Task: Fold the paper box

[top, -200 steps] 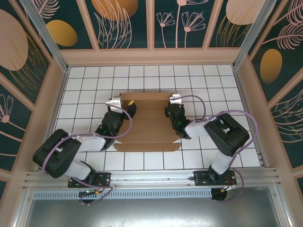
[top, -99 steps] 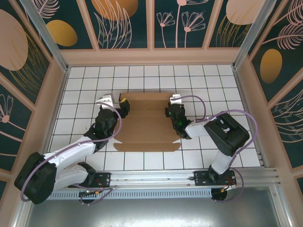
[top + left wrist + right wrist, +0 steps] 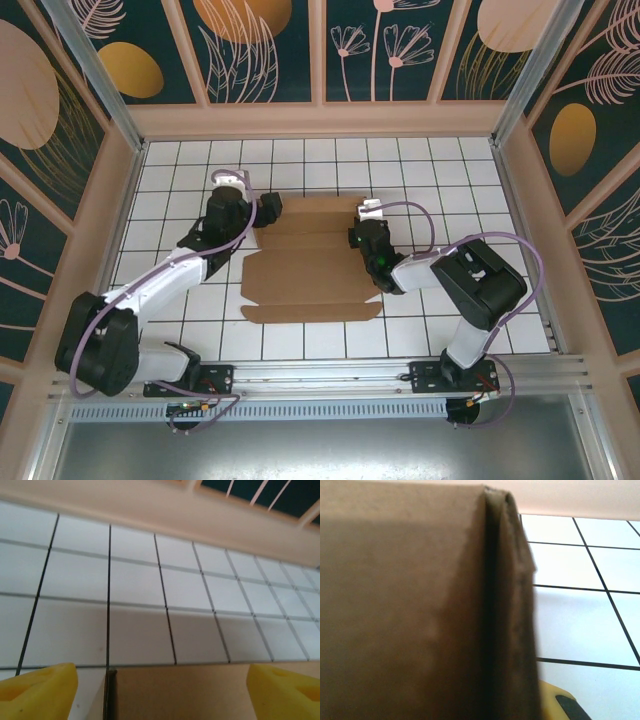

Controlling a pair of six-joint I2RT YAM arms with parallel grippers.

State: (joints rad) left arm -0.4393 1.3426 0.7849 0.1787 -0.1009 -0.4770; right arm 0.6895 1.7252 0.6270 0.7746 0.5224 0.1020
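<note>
The left jaws hang released over the far-left corner of the paper box [image 3: 310, 275]. Their yellow fingertips [image 3: 42, 685] are spread wide, the sheet's far edge lies low between them, and they grip nothing. The paper box lies in the middle of the surface [image 3: 165, 170] as a largely flat die-cut sheet. To the right, the right jaws are clenched on its right-hand flap [image 3: 512, 610], whose doubled edge stands upright close to the wrist camera. Folding looks to be at an early step, with one side held and the other being lined up. The next move likely calls for the left jaws to settle onto that corner flap, close, and raise it along its crease while the right side holds firm.
</note>
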